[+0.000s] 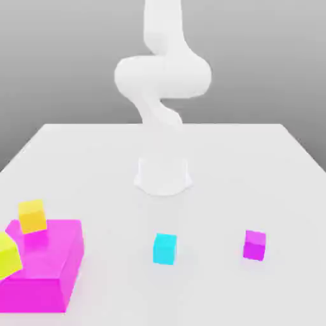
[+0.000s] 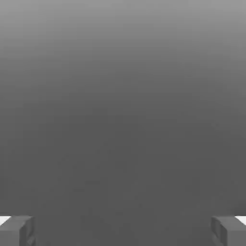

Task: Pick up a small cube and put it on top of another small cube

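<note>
Two grey fingertips (image 2: 17, 230) of the gripper (image 2: 123, 230) stand spread wide apart in the hand view, one at each side, with nothing between them but a plain grey backdrop; the gripper pinches nothing. In the exterior view the white arm (image 1: 162, 83) rises from its round base (image 1: 163, 175), which sits on the white surface (image 1: 255, 165) about midway between its side edges and nearer the far edge than the near one; the arm bends and runs up out of the picture. Nearer the near edge than the base, and roughly in line with it, the small cyan cube (image 1: 165, 248) rests flat on the surface, apart from everything else; toward the exterior view's right, well apart from it, a small magenta cube (image 1: 254, 245) also rests on the surface. At the near corner on the exterior view's left lies a large flat magenta block (image 1: 51, 267); the small orange-yellow cube (image 1: 32, 216) stands on its top face near the block's far edge, slightly turned; a lime-yellow cube (image 1: 7, 255) sits tilted on the same block at the exterior view's left edge, cut off by the picture's border; the two yellow cubes lie near each other, and whether they touch I cannot tell.
</note>
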Motion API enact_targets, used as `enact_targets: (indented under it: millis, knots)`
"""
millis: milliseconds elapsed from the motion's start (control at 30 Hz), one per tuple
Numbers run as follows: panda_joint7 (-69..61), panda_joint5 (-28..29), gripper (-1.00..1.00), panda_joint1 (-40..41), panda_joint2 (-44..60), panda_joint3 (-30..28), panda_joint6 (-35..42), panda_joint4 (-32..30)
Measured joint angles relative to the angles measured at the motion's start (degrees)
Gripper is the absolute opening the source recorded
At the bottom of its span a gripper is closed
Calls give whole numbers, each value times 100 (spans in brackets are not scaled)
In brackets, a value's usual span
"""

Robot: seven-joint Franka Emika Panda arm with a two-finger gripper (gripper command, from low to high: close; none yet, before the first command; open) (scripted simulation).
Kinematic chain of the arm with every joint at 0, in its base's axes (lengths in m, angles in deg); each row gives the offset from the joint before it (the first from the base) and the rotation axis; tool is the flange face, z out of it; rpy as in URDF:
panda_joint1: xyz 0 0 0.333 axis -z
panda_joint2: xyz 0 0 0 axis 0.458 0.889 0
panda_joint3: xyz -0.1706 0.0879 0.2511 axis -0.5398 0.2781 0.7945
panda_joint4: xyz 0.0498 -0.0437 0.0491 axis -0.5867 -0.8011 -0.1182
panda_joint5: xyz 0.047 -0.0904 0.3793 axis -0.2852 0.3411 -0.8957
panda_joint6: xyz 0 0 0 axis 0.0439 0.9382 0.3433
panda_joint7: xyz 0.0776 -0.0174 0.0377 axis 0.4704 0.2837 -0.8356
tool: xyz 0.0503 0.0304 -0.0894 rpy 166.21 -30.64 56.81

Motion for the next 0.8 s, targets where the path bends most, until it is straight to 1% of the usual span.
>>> enact_targets:
  millis: [400,567,633,800]
  knots:
    - [462,-153,0,64,2118,140,-1828,-2173]
    - [782,-111,0,111,3296,234,-2796,-3194]
    - [874,-80,0,130,4029,251,-3364,-3376]
    - [919,-42,0,8,5181,119,-4296,-3272]
